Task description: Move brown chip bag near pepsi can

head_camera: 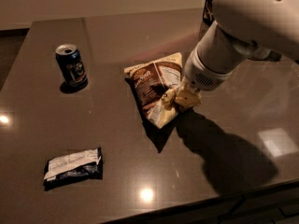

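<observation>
The brown chip bag [148,84] lies near the middle of the dark table [117,139], its right lower edge raised and crumpled. My gripper [176,98] comes down from the upper right and is shut on that edge of the bag, with the yellowish fingers [187,99] pressed into the foil. The pepsi can [71,65] stands upright at the table's left, about a bag's length to the left of the bag. The white arm hides the table behind the bag's right side.
A small dark blue packet with a white label [73,168] lies at the front left. A dark box [207,9] stands at the back right, mostly behind the arm. The table's front edge runs along the bottom right.
</observation>
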